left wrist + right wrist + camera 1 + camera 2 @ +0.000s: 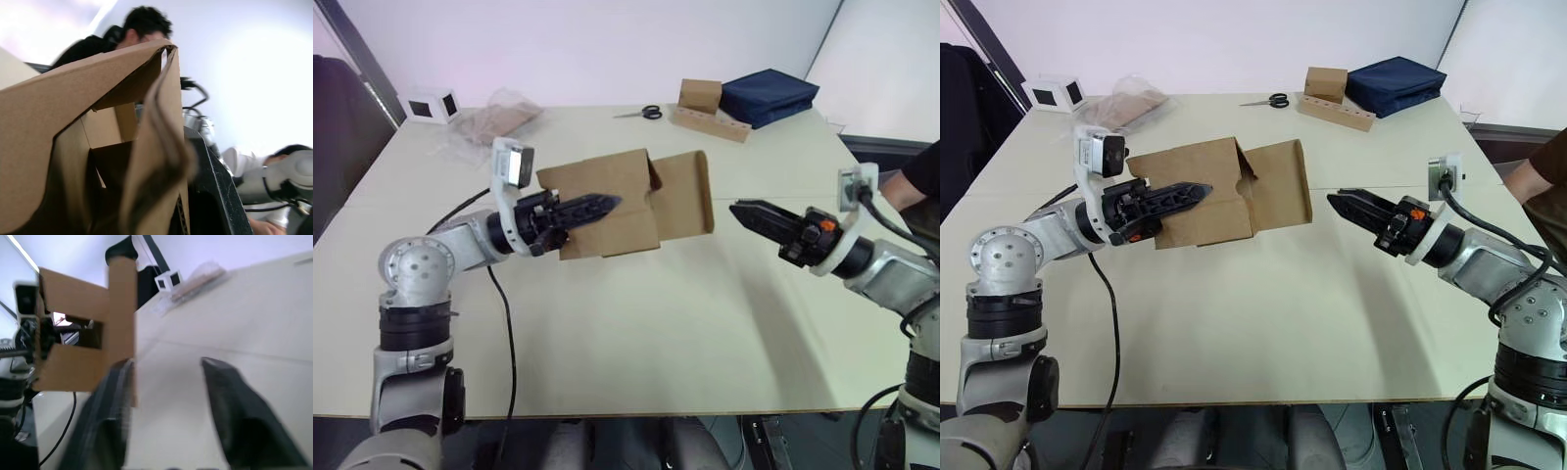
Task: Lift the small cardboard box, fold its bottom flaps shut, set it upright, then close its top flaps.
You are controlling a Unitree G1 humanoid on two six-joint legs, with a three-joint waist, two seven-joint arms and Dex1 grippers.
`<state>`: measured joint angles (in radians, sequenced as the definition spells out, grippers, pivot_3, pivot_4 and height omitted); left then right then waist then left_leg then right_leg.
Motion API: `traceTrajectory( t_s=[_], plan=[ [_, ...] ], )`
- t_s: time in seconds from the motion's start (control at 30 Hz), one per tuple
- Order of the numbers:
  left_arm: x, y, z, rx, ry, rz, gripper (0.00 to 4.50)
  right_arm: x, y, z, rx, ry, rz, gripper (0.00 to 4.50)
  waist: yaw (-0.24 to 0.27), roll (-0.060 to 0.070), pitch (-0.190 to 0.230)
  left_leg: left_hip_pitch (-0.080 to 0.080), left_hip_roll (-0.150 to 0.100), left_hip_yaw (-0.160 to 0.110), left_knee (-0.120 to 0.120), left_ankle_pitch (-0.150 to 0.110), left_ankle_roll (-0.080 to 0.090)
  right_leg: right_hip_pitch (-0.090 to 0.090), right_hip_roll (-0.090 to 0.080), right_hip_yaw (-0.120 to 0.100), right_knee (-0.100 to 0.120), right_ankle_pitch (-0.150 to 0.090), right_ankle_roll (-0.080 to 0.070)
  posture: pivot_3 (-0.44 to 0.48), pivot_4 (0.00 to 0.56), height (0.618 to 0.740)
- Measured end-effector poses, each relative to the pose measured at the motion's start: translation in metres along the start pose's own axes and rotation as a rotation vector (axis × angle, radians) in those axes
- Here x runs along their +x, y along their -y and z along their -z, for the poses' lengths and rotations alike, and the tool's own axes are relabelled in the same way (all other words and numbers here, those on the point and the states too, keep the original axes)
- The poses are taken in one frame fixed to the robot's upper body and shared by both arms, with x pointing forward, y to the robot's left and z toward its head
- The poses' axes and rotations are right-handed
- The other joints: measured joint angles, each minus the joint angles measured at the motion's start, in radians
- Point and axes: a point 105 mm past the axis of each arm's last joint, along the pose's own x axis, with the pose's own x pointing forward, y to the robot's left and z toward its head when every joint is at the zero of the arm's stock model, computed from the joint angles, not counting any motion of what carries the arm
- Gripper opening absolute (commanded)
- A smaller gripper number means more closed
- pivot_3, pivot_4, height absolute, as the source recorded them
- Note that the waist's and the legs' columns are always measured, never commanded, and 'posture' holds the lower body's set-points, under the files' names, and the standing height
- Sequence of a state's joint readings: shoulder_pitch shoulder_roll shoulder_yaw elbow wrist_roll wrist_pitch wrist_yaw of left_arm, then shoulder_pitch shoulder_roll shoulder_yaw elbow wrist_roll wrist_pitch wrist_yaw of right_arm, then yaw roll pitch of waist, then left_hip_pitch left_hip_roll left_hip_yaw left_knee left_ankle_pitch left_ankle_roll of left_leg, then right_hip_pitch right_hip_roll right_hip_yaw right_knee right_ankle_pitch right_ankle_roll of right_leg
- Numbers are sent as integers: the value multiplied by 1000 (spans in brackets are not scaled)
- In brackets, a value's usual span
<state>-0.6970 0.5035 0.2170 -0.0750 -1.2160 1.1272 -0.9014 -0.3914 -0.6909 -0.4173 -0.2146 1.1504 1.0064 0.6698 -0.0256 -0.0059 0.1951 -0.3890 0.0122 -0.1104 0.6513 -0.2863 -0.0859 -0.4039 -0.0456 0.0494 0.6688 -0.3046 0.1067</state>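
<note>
1. The small cardboard box (625, 203) has been lifted: it is held in the air above the bench (636, 343), tipped on its side, so the first step can be judged done.
2. Its flaps are seen splayed open, one wide flap reaching out toward the right gripper (766, 221); the folding of the bottom flaps, the setting upright and the closing of the top flaps are judged still to be done.
3. The left gripper (590, 208) is seen laid across the box's near panel, its jaws clamped on that panel, which carries the box.
4. The right gripper is held near the box's outer flap but apart from it; its jaws are parted moderately in the right wrist view and nothing is held between them.
</note>
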Motion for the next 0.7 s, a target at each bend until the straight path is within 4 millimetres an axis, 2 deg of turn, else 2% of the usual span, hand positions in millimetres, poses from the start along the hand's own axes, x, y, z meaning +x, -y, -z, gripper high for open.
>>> traceTrajectory(
  t_s=[0.3,0.7],
  plan=[
    [4,7,0,-12,-18,46,0,14,-17,1,86,43,-126,2628,-16,0,0,0,0,0,0,0,0,0,0,0,0,0,0,0,150,740],
    [5,6,2,-17,-28,42,0,38,-63,1,107,54,-290,2628,-17,0,0,0,0,0,0,0,0,0,0,0,0,0,0,0,150,740]
  ],
)
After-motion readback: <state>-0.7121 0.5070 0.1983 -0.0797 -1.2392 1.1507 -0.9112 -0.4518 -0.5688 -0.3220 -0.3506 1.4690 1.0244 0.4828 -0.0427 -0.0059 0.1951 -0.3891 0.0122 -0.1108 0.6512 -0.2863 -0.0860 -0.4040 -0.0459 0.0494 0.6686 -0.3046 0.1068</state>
